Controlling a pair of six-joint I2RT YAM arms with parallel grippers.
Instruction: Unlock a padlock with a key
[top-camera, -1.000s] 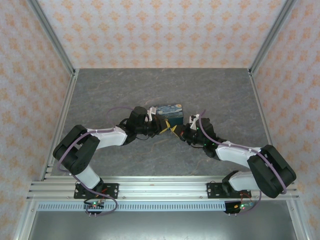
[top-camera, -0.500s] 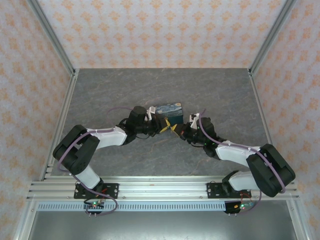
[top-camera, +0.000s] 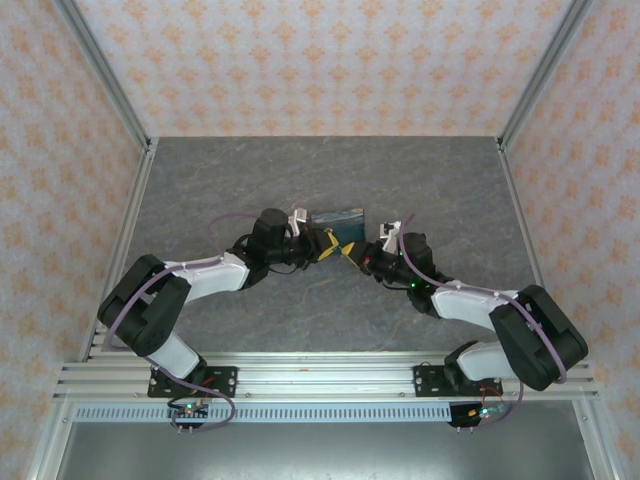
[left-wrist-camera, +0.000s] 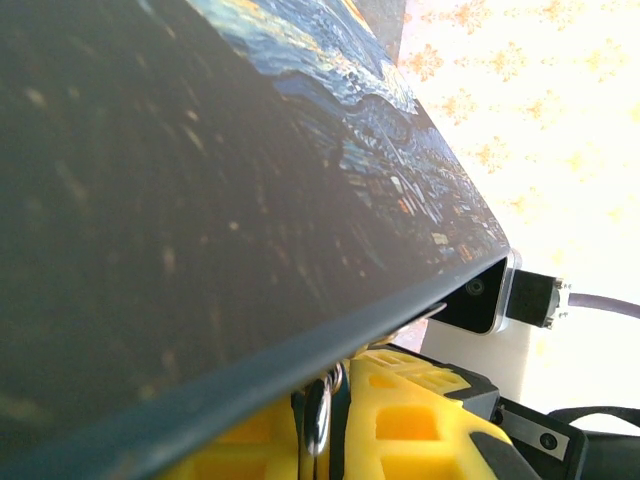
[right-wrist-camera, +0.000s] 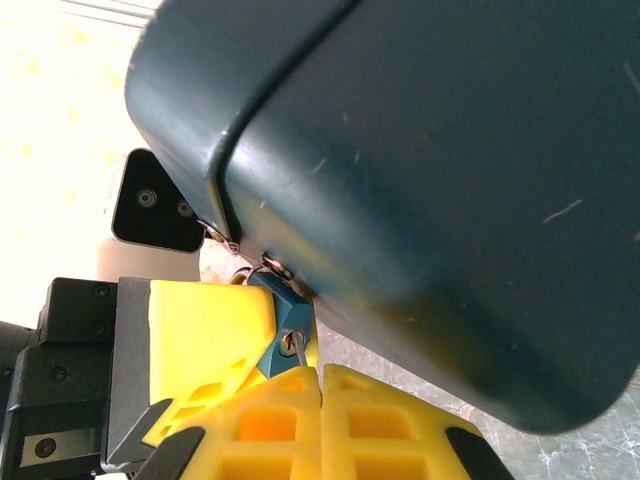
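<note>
One padlock (top-camera: 337, 219) over table (top-camera: 430, 180), left end effector (top-camera: 324, 245) clenched on it; right end effector (top-camera: 348, 252) pinching key (right-wrist-camera: 287, 330) at its edge.

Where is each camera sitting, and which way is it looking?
Top external: high behind the robot, looking down at the table, left arm, right arm and box.
Left wrist: on the left arm, looking along its jaws at the box's painted face.
Right wrist: on the right arm, looking past jaws shut on the key at the box's dark side.
All three share the box.
</note>
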